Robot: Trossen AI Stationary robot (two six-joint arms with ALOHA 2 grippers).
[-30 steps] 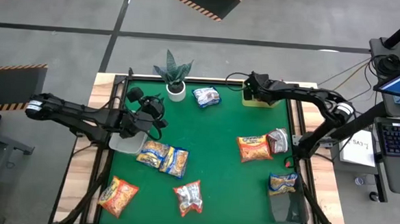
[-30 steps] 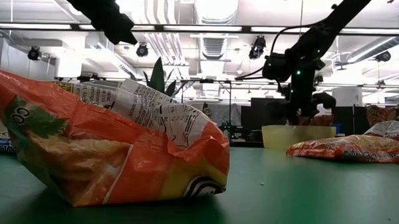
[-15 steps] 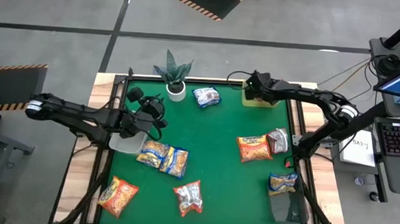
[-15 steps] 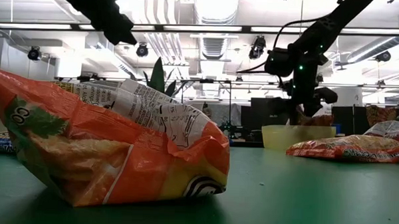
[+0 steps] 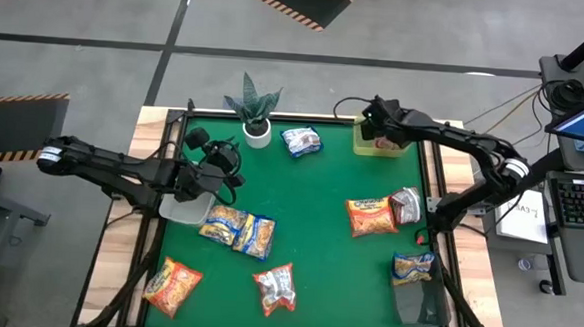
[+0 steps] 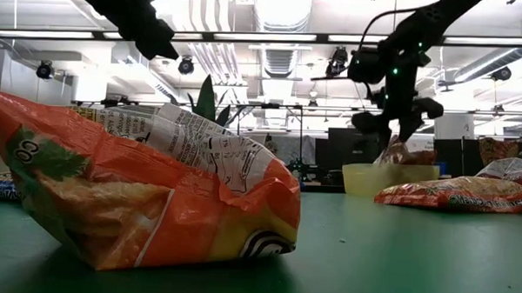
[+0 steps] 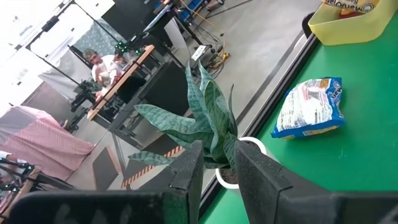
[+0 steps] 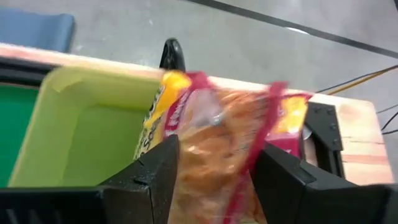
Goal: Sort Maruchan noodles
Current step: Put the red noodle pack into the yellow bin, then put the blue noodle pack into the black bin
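Several Maruchan noodle packets lie flat on the green mat: a blue-white one [image 5: 301, 141], two yellow-blue ones [image 5: 238, 229], an orange one [image 5: 173, 283], a red-silver one [image 5: 276, 287] and three at the right [image 5: 384, 213]. One orange-red packet [image 8: 217, 130] stands in the lime-green tray [image 5: 365, 144], its top above the rim [image 6: 390, 153]. My right gripper [image 6: 390, 127] hangs open just over it, a finger on either side. My left gripper [image 7: 219, 171] hovers over the table's left side, its fingers slightly apart with nothing between them. My right gripper points slanting down into the tray with the orange-red packet's top [image 8: 211, 155] between its spread fingers [image 8: 155, 171]. Whether the fingers touch the packet, I cannot tell. The packet's lower part rests in the tray.
A potted plant in a white pot [image 5: 256, 112] stands at the far edge, left of the blue-white packet. A pale translucent container [image 5: 182, 211] sits under the left arm. The mat's middle [image 5: 310, 195] is bare. People sit at desks beyond the table [image 7: 102, 62].
My right gripper has risen out of the lime-green tray and its fingers have spread wider. The orange-red packet has stayed in the tray, with its top now showing above the rim.
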